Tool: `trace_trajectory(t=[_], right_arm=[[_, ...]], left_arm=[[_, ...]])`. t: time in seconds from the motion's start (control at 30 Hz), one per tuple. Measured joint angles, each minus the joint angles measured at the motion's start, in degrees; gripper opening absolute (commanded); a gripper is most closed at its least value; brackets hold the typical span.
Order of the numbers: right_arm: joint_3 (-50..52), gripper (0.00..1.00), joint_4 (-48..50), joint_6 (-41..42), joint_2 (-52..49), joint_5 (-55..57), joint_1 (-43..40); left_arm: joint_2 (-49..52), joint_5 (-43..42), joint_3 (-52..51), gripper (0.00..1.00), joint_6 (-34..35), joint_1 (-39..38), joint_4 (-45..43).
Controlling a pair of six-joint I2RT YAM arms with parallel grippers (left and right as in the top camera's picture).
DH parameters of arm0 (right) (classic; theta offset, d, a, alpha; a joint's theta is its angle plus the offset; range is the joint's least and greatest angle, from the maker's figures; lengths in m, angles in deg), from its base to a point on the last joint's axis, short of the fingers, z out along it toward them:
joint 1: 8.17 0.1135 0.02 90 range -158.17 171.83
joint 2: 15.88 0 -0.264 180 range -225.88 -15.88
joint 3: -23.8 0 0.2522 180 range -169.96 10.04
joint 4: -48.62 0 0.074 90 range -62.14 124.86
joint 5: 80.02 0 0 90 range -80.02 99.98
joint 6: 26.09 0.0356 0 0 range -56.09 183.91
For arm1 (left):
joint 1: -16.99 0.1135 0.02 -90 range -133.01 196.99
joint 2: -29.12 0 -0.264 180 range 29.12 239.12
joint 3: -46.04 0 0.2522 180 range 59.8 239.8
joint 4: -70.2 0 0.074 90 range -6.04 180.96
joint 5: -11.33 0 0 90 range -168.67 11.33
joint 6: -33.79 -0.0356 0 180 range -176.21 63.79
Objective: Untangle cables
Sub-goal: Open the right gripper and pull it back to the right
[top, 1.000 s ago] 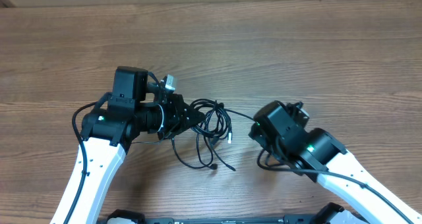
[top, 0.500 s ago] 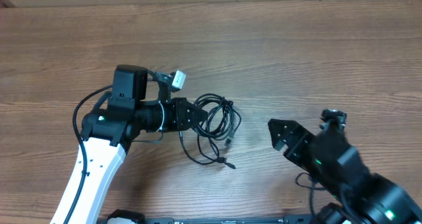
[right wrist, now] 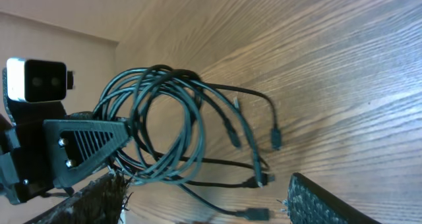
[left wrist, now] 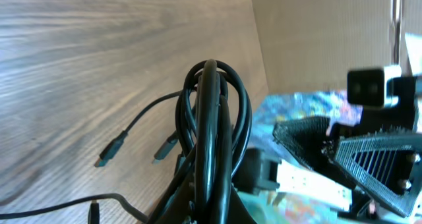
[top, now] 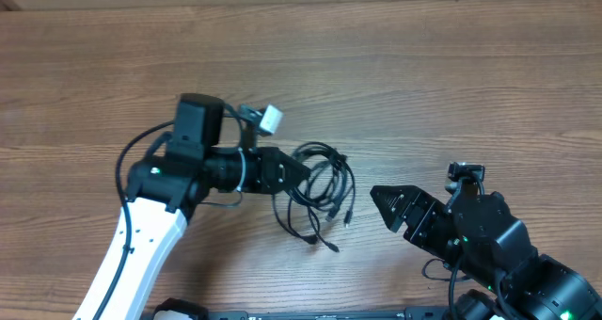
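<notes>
Left jaws are clamped on the cables (top: 324, 184), a looped bundle at mid-frame w/ plug ends trailing down toward the surface (top: 451, 75), now a bit further right than 1 s ago. Right jaws stand apart & empty, pulled back from beside the bundle to the btm right of the overhead view, only a small gap from it. Judging by that, no strand came free: loops look as tangled as before, so another pull on a loose plug end is prob. needed.
</notes>
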Motion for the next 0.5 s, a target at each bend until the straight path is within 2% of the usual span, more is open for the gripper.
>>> trace_trajectory(t=[0.2, 0.5], right_arm=[[0.00, 0.77, -2.95, -0.04, 0.00, -0.79, -0.02], [-0.02, 0.77, -4.46, 0.00, 0.00, -1.03, -0.02]], left_arm=[[0.00, 2.73, 0.00, 0.04, 0.04, -6.49, -0.61], [0.00, 14.51, 0.00, 0.04, 2.69, -13.70, -1.25]])
